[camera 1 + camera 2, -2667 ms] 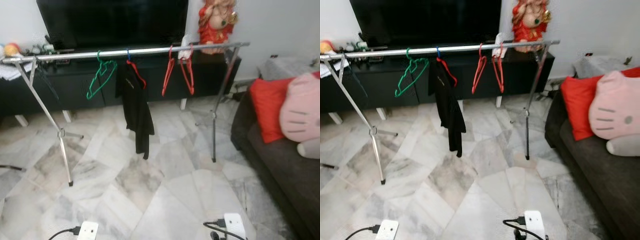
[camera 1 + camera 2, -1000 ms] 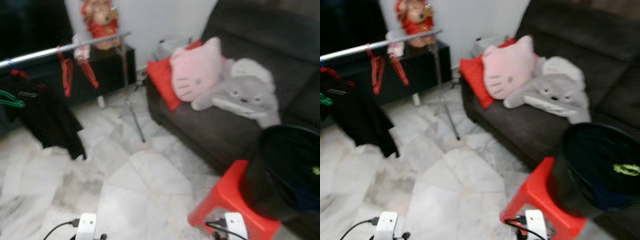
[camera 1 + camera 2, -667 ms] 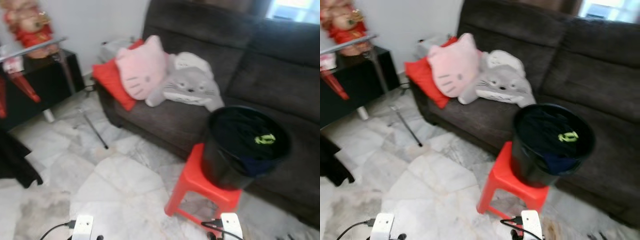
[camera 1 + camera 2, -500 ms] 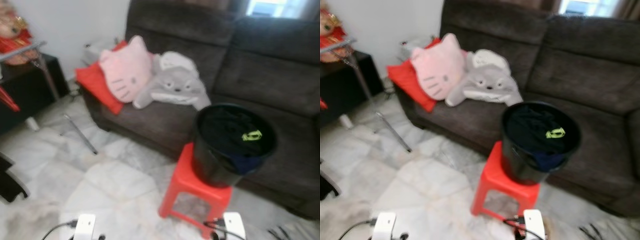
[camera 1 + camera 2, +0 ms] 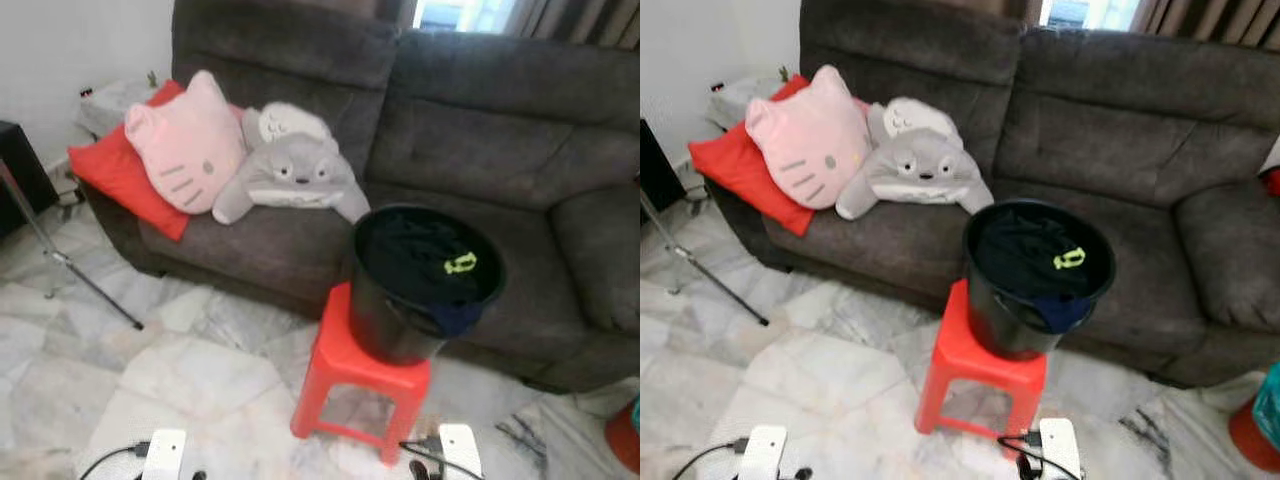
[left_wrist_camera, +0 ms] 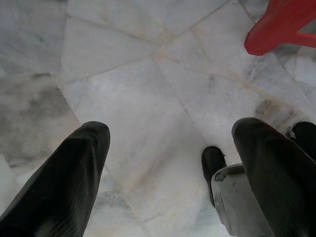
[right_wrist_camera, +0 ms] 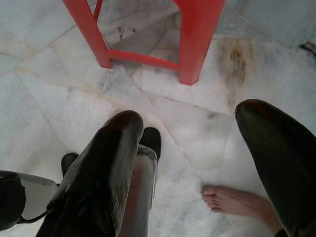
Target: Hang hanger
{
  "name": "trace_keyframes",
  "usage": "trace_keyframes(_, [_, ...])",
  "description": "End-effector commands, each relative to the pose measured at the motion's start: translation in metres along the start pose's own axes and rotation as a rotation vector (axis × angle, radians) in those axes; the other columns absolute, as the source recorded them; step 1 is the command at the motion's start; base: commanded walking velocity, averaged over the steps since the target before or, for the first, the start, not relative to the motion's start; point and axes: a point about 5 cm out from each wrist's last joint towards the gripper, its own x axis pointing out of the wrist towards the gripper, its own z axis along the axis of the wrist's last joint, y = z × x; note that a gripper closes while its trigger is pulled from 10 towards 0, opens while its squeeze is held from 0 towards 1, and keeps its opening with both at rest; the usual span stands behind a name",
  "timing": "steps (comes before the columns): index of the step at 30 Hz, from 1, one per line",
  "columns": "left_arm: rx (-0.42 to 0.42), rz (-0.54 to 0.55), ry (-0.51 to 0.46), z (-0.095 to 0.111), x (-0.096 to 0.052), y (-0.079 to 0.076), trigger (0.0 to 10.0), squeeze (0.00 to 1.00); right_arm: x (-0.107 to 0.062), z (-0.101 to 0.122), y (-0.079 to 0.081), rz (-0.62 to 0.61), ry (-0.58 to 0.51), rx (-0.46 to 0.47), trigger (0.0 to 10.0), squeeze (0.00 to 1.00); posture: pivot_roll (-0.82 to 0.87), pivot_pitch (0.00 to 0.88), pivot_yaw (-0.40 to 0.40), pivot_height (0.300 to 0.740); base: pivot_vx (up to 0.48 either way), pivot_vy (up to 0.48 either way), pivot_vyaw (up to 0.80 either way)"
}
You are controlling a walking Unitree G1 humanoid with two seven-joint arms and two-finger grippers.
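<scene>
Two white wrist housings at the lower edge of the head views, left [image 5: 166,452] and right [image 5: 459,449], each with a black cable plugged in. Long, rounded, glossy black fingers on the left gripper [image 6: 173,163] and right gripper [image 7: 197,158]. Silver leg shells ending in black feet.

Things counted by kind
One sofa [image 5: 480,150], three cushions, one black bucket [image 5: 425,285] and one red stool [image 5: 355,385] are seen.
</scene>
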Motion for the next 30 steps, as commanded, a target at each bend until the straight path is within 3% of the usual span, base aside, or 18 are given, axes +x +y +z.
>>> trace_keyframes(1, [-0.004,-0.007,0.003,-0.0004,0.0001,-0.0038,10.0,0.00,0.0002,0.0050,-0.0048,-0.021,-0.020,0.010,10.0,0.00,-0.07,0.000,-0.031,0.740,0.000,0.000,0.00])
trace_keyframes(7, [-0.008,-0.009,-0.002,0.0000,0.0001,-0.0044,10.0,0.00,0.0002,0.0046,-0.0053,-0.028,-0.018,0.019,10.0,0.00,-0.07,0.000,-0.031,0.740,0.000,0.000,0.00])
trace_keyframes(22, [-0.015,-0.006,-0.012,0.0001,-0.0002,-0.0034,10.0,0.00,0.0001,0.0042,-0.0049,-0.033,-0.019,0.017,10.0,0.00,-0.06,0.000,-0.030,0.740,0.000,0.000,-0.73])
trace_keyframes(30, [-0.012,-0.014,-0.010,0.0005,0.0000,-0.0040,10.0,0.00,-0.0004,0.0101,-0.0041,-0.031,-0.090,0.010,10.0,0.00,-0.07,0.000,-0.025,0.740,0.000,0.000,0.00])
